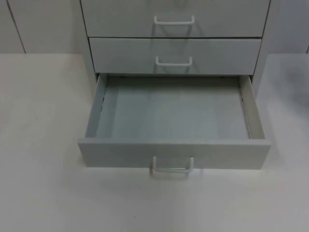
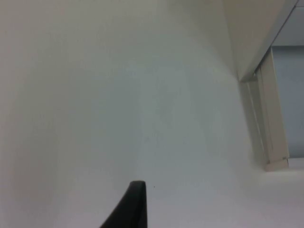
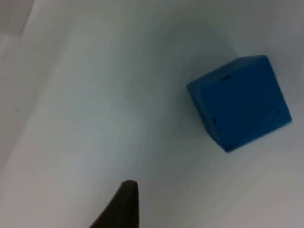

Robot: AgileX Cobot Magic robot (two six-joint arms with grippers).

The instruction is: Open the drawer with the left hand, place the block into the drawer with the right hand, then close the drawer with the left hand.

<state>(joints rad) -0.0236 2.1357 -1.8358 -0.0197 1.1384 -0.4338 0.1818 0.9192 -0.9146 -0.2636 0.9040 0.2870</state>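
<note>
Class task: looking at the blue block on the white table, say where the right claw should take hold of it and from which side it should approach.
Judging by its cube shape, grip the blue block across two opposite flat faces, coming down from above: it rests flat on the table with its sides free.

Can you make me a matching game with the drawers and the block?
Things:
1. bottom drawer
2. middle drawer
3. block
4. bottom drawer's handle

Descriptions:
A. blue, lying on the white table
B. pulled open, nothing inside
C. white loop on the front panel
D. shut

Pairs: 1-B, 2-D, 3-A, 4-C
</note>
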